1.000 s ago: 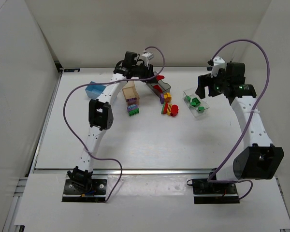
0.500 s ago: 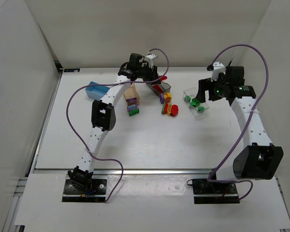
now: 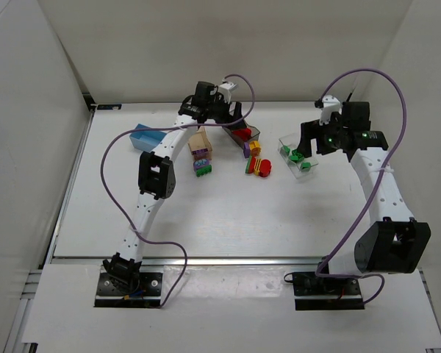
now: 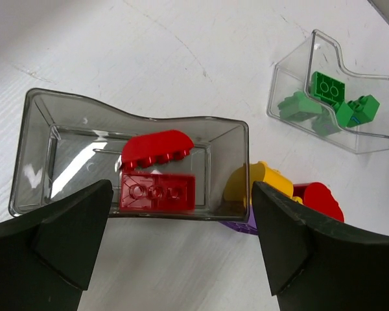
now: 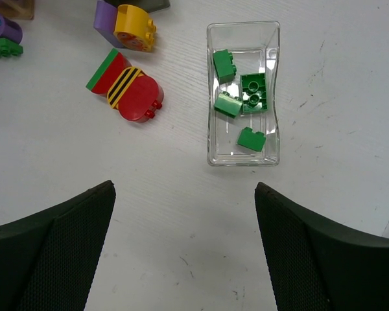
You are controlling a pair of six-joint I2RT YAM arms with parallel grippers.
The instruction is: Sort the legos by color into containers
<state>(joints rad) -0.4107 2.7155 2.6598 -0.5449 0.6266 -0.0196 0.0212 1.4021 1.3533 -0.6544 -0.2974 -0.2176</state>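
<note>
My left gripper (image 4: 181, 220) hangs open just above the dark grey bin (image 4: 39, 97), nothing between its fingers. Two red legos (image 4: 157, 191) lie inside that bin. A yellow lego (image 4: 259, 181) on a purple piece and a red rounded one (image 4: 319, 197) sit just outside its right end. My right gripper (image 5: 185, 194) is open and empty, high over bare table in front of the clear bin (image 5: 243, 159), which holds several green legos (image 5: 253, 91). A red, green and striped clump (image 5: 133, 94) lies left of that bin.
The tan bin (image 3: 200, 143) stands left of the grey bin (image 3: 251, 132), with a purple and green clump (image 3: 203, 168) in front of it. The light blue bin (image 3: 143, 136) is at the far left. The back wall is close behind the bins.
My left gripper has shifted a little right over the grey bin and its jaws have gone from partly to fully open. The right arm has barely moved.
</note>
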